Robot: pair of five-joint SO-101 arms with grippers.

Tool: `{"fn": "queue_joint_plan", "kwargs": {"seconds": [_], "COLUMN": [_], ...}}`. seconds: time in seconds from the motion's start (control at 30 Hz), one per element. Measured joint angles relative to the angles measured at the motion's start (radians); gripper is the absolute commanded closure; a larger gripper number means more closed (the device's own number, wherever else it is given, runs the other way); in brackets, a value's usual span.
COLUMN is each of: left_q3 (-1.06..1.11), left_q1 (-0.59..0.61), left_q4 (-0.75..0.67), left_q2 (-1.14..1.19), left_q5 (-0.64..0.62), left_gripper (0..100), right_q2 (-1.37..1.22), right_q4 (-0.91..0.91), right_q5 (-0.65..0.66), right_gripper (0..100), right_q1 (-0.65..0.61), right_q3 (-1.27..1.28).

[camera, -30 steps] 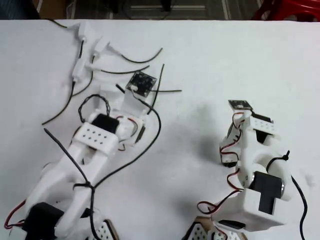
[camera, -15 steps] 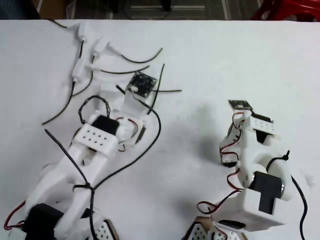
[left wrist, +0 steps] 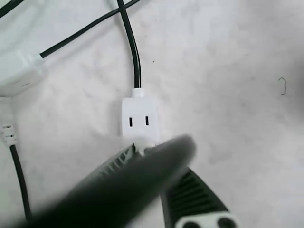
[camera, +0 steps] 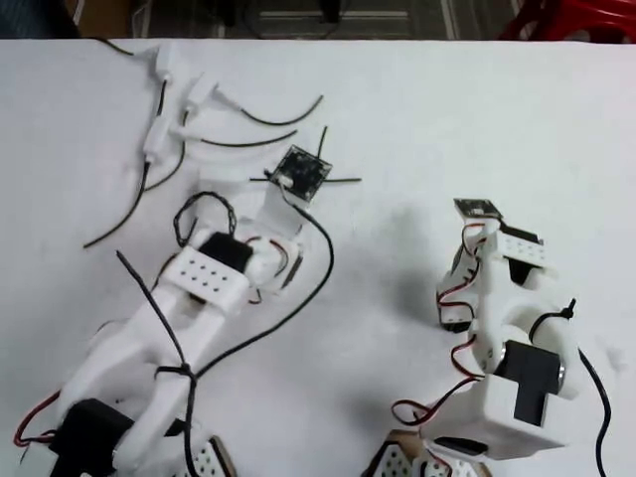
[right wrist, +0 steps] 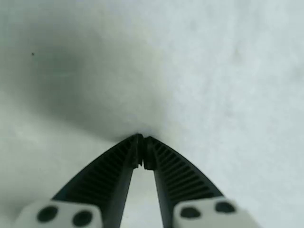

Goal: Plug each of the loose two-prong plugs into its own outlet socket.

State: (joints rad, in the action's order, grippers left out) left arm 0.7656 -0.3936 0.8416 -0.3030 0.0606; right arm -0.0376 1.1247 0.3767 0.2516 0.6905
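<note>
White on white is making this awkward: the outlet socket (left wrist: 138, 121) is lying flat on the pale table (camera: 447, 119) with its two slots facing up and its black cord (left wrist: 135, 61) running away from me. I am holding my left gripper (left wrist: 140, 150) with its tips right at the socket's near edge, touching it or nearly so. The fingers are looking closed on a small white plug, though its blurred dark cord is crossing in front and hiding part of them. My right gripper (right wrist: 141, 153) is hanging clenched and empty over bare table, well apart from the cords. The other white connector pieces (camera: 157, 139) are lying with their cords toward the far left of the table, and I am not managing to tell plugs from sockets among them. I am carrying a plug to the socket, so I am judging that a pairing is under way. What is worrying me is how light the socket looks. The plug pushing at its edge may be shoving it along or spinning it on its cord, and nothing is bracing it. Opening this close, I could be landing one finger on top of the slots. The crossing cords nearby could also be snagging a finger and dragging a neighbouring piece out of place.
</note>
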Motion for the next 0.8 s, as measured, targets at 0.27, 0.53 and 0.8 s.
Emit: {"fn": "queue_joint_plan", "kwargs": {"seconds": [0.27,0.53,0.8], "left_q3": [0.032,0.080,0.080], "left_q1": [0.035,0.054,0.057], "left_q4": [-0.023,-0.075,-0.075], "left_q2": [0.000,-0.002,-0.002], "left_q5": [-0.008,-0.002,-0.009], "left_gripper": [98,98,98], "right_q2": [0.000,0.000,0.000], "right_q4": [0.000,0.000,0.000], "right_q5": [0.000,0.000,0.000], "right_gripper": [98.0,98.0,98.0], "right_q1": [0.000,0.000,0.000], "right_q3": [0.000,0.000,0.000]}}
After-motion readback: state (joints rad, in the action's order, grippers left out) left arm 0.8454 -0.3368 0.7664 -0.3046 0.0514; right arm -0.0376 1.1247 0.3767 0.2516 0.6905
